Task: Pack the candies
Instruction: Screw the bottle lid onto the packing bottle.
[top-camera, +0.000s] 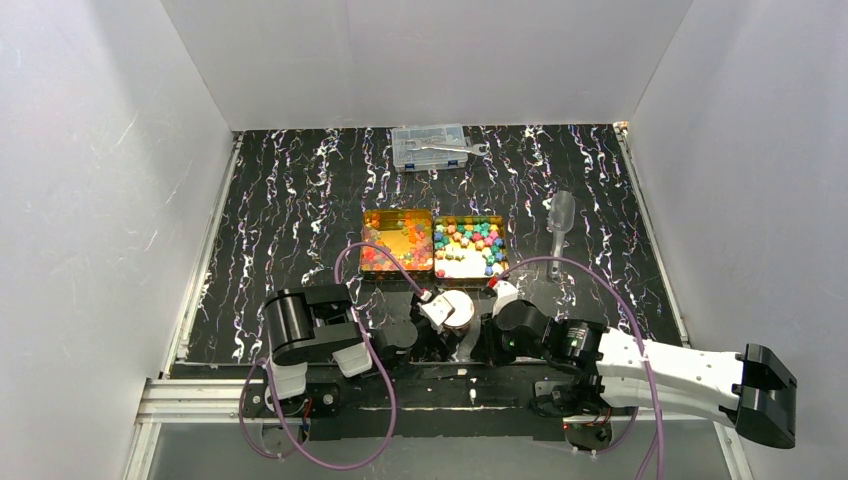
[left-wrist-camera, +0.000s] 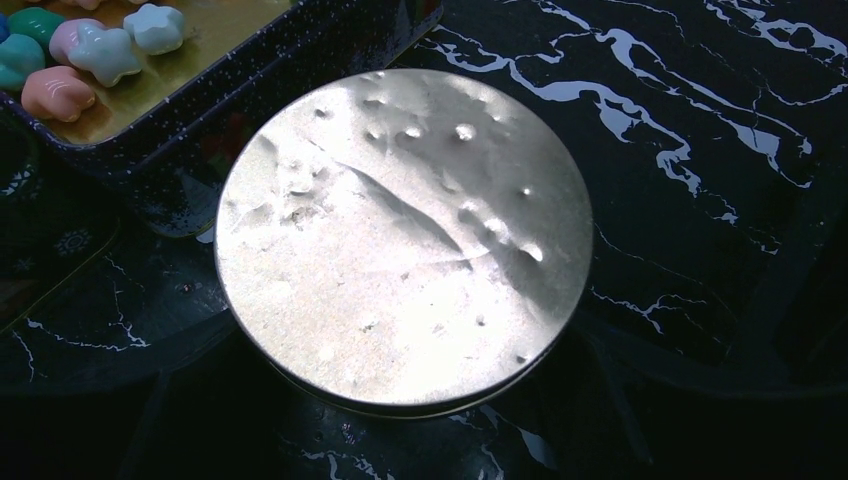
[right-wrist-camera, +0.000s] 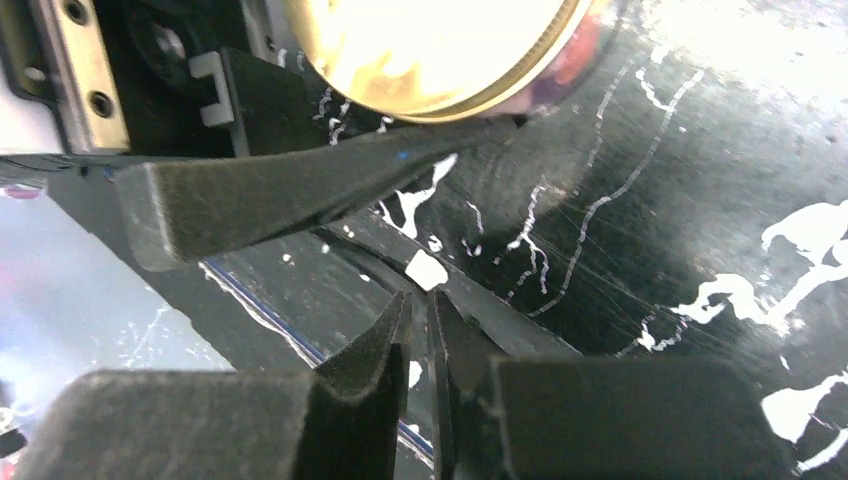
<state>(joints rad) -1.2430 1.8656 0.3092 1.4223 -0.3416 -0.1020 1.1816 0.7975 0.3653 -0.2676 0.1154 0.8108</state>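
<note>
The black marbled counter carries two open tins holding the candies, with a round tin just near of them. The left fingers clamp its sides. The right fingers, almost together and empty, hover beside it, so the step is probably opening it, and they must next catch its edge.

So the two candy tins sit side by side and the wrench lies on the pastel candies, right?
Not quite. The two candy tins do sit side by side, but the wrench lies on the clear box at the far edge of the table, as the top view shows.
</note>
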